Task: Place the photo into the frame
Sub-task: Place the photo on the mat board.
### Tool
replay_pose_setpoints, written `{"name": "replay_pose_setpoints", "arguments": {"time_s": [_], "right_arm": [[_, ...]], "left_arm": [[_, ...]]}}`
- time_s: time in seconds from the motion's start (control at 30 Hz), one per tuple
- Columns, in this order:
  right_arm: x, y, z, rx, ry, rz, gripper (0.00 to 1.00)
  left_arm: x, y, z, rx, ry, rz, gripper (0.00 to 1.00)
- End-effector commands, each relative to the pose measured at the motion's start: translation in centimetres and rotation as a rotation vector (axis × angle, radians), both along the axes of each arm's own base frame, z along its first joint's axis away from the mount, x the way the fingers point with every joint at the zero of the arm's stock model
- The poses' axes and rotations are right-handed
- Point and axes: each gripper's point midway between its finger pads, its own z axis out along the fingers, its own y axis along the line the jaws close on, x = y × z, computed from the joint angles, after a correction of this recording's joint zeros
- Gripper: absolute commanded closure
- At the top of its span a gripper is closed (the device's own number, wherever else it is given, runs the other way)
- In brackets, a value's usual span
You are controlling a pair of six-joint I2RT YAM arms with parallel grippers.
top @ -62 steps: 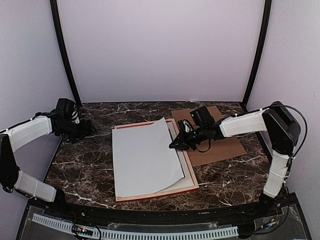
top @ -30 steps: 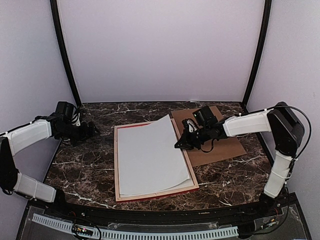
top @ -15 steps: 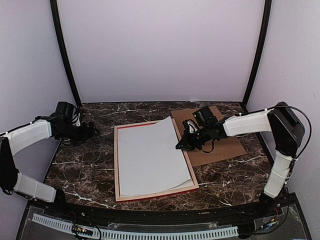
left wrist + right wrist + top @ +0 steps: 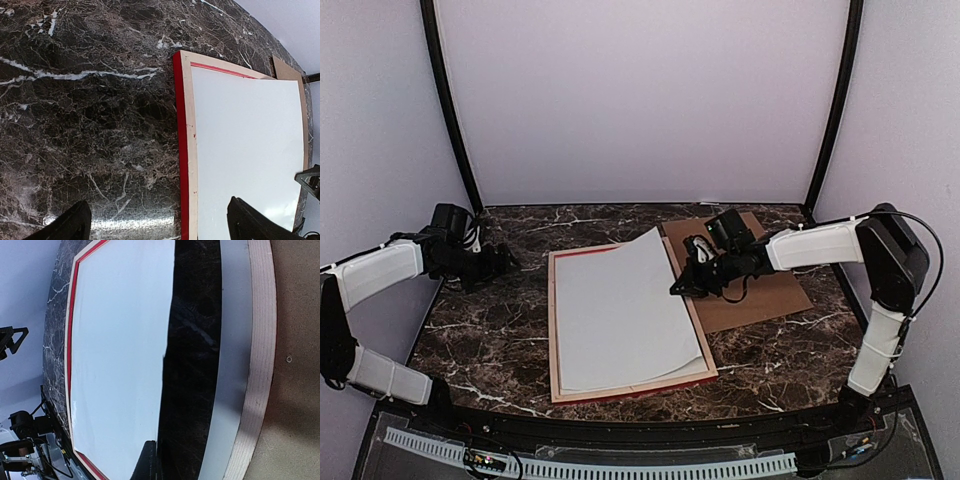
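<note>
The frame (image 4: 554, 330) lies flat mid-table with its pale wood back up and a red outer edge (image 4: 179, 150). Over it lies the photo (image 4: 620, 310), white back up, printed side hidden. My right gripper (image 4: 678, 287) is shut on the photo's right edge and holds that edge raised, so the sheet bows. In the right wrist view the fingers (image 4: 150, 462) pinch the photo (image 4: 120, 340), with dark table and a grey mat strip (image 4: 232, 340) showing beneath, inside the frame's rail (image 4: 260, 340). My left gripper (image 4: 505, 260) hovers open over the marble, left of the frame, holding nothing (image 4: 160, 222).
A brown backing board (image 4: 760, 275) lies on the table right of the frame, under my right arm, with its corner tucked behind the frame (image 4: 285, 70). Black enclosure posts stand at both back corners. Dark marble runs along the left and front.
The right gripper has drawn the photo rightward until it sits squarer over the frame. In the last second its raised edge lifted only slightly. The left gripper edged toward the frame, then stopped.
</note>
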Motion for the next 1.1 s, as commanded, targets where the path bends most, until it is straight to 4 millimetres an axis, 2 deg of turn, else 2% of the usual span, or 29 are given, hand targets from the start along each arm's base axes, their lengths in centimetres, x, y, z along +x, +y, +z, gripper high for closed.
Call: {"name": "replay_pose_setpoints", "arguments": {"time_s": [0.0,0.3,0.57,1.07], "right_arm": [[0.7,0.4,0.5,0.008,-0.021,0.002,1.0],[0.2,0.5,0.1,0.004,-0.008,0.002,1.0],[0.1,0.4,-0.1,-0.006,-0.008,0.002,0.89],[-0.6,1.1,-0.5,-0.013,0.004,0.023,0.85]], "left_arm": [[-0.2,0.0,0.3,-0.008,-0.017,-0.007,0.02],[-0.1,0.0,0.4,-0.01,-0.018,-0.007,0.02],[-0.2,-0.1,0.0,-0.01,-0.011,-0.01,0.02],[-0.3,-0.1,-0.1,-0.013,-0.006,-0.013,0.02]]}}
